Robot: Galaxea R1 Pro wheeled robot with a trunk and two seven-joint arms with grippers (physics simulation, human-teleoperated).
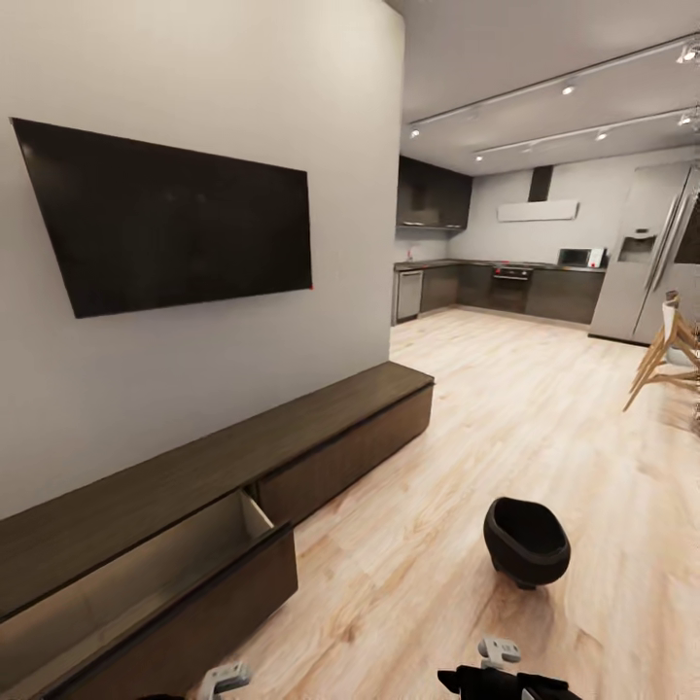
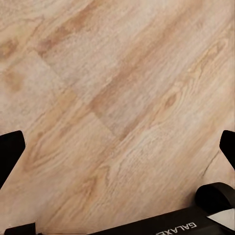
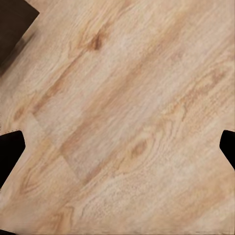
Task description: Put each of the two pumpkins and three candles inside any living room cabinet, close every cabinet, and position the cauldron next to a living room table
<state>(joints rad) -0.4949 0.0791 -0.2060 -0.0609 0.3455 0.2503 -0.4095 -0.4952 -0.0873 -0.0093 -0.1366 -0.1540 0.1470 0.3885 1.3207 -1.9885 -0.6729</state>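
Below the wall-hung black TV (image 1: 175,219), the long dark-wood cabinet (image 1: 292,442) stands with one pale-lined drawer (image 1: 156,593) pulled out; the round black cauldron (image 1: 526,541) sits on pale wood-plank floor (image 1: 506,408). Left gripper (image 2: 117,147) and right gripper (image 3: 117,147) hang released, holding nothing.

— Where are you looking from with the head camera?

— From high up, facing forward and down along the wall. You take in the cabinet (image 1: 292,437) at the left, the cauldron (image 1: 526,541) low at the right, and the kitchen far off beyond the floor (image 1: 506,408).

— And your wrist cameras?

— Each looks straight down along its own fingers at the planks, from close enough that the grain is plain. The left gripper (image 2: 117,147) and the right gripper (image 3: 117,147) show as dark tips at either edge, spread wide.

— What do the views share?

— The wood floor. The right wrist view also catches a dark corner (image 3: 14,22); you cannot tell what it belongs to.
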